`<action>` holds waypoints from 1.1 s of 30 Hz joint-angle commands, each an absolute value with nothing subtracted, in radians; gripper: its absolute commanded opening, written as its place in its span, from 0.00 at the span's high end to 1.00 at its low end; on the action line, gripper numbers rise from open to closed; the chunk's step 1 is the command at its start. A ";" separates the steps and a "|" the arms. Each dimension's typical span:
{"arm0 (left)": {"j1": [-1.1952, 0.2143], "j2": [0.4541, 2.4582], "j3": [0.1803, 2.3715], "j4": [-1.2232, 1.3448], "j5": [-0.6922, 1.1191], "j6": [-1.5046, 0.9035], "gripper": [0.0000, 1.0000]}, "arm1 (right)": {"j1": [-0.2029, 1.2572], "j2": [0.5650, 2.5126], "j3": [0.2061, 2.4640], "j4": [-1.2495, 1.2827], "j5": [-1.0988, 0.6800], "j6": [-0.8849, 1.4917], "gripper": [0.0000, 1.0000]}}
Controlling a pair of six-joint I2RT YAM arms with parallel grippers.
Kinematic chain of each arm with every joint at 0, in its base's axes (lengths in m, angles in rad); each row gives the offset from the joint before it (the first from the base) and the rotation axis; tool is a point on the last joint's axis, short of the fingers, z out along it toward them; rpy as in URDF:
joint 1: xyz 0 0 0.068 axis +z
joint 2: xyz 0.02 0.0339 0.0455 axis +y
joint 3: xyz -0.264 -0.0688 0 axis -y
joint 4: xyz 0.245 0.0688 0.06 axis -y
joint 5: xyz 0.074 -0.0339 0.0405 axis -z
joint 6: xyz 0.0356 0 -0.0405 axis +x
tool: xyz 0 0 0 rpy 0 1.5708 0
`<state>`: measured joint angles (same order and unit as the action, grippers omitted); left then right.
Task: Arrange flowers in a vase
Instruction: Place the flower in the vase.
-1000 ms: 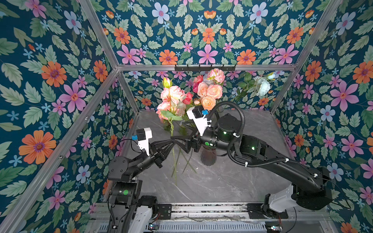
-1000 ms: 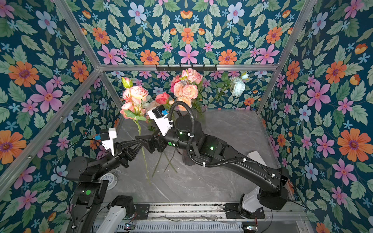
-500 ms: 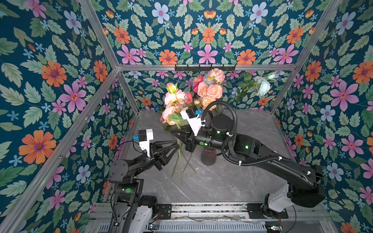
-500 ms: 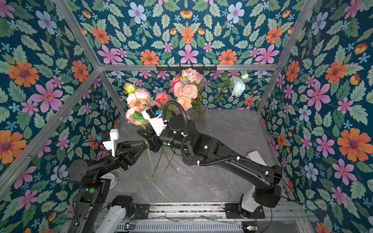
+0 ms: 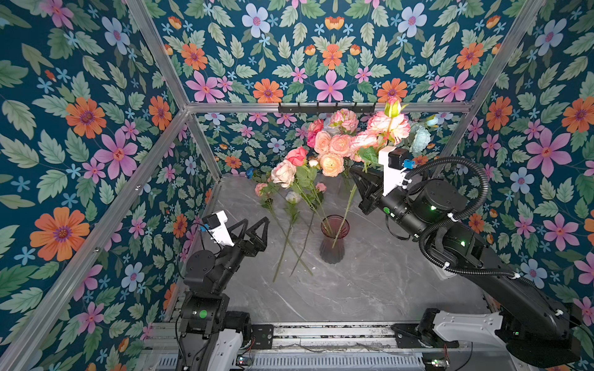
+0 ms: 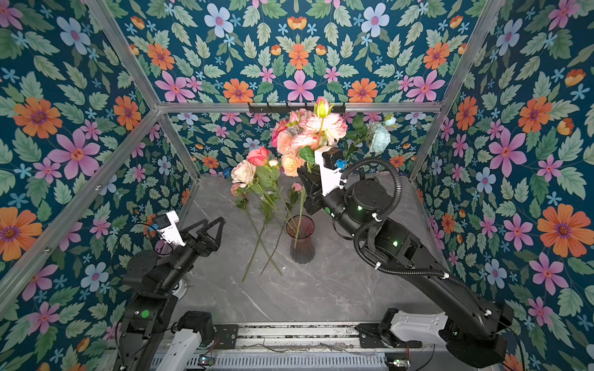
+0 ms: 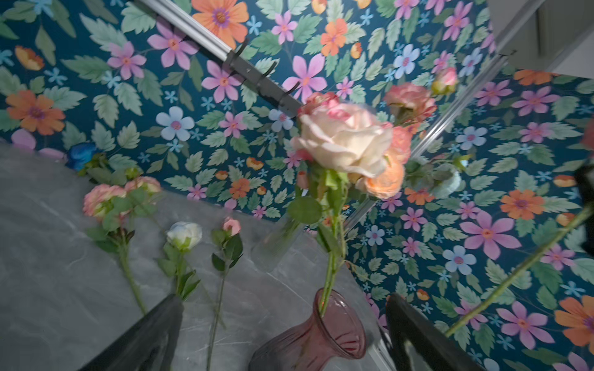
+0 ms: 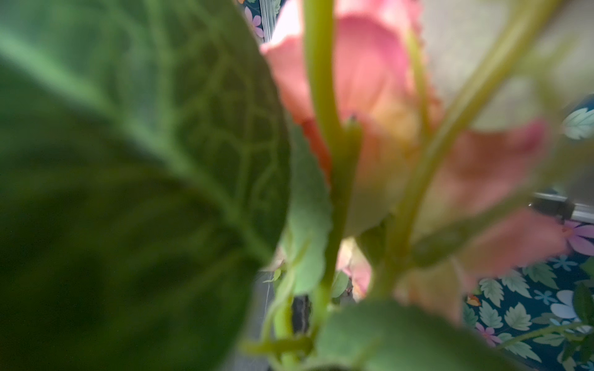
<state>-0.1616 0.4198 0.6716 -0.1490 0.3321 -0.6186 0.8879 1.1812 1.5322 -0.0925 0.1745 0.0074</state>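
Observation:
A dusky pink glass vase [image 5: 334, 239] [image 6: 301, 239] [image 7: 308, 337] stands mid-table with a cream rose [image 5: 283, 172] [image 7: 344, 138] in it. My right gripper [image 5: 355, 175] [image 6: 302, 173] is shut on the green stem of a frilly pink flower [image 5: 389, 127] [image 6: 324, 123], held up beside the vase. That stem's lower end overlaps the vase in both top views. In the left wrist view the stem's end [image 7: 450, 332] hangs outside the mouth. My left gripper [image 5: 254, 225] [image 6: 212, 225] [image 7: 284, 298] is open and empty, left of the vase. Leaves [image 8: 144, 160] block the right wrist view.
Several flowers lie on the grey table [image 5: 369, 289] left of the vase, among them a white bud [image 5: 293, 196] [image 7: 184, 234]; their stems [image 5: 289, 250] cross. A peach bunch [image 5: 331, 144] stands at the back and a blue flower [image 5: 250, 173] lies in the back left corner.
My left gripper opened, let go of the stem and drew back left. My right gripper shut on it and carried the pink flower right and up, beside the vase.

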 commanded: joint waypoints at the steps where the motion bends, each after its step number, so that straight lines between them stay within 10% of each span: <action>1: -0.161 0.423 0.651 -0.171 0.259 -0.603 0.01 | 0.854 1.207 1.553 -0.034 0.158 -0.062 1.00; 17: -0.161 0.476 0.543 -0.116 0.247 -0.690 0.01 | 0.790 1.267 1.322 0.087 0.126 -0.018 1.00; 24: -0.160 0.664 0.535 -0.038 0.251 -0.730 0.03 | 0.790 1.212 1.182 0.036 0.131 0.103 0.35; 33: -0.160 1.019 0.567 0.132 0.252 -0.714 0.12 | 0.789 1.051 1.055 -0.023 0.167 0.208 0.17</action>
<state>-0.1608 0.9436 0.5514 0.0349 0.2462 -0.7265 0.7891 1.0889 1.0760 -0.0170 0.1429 0.1551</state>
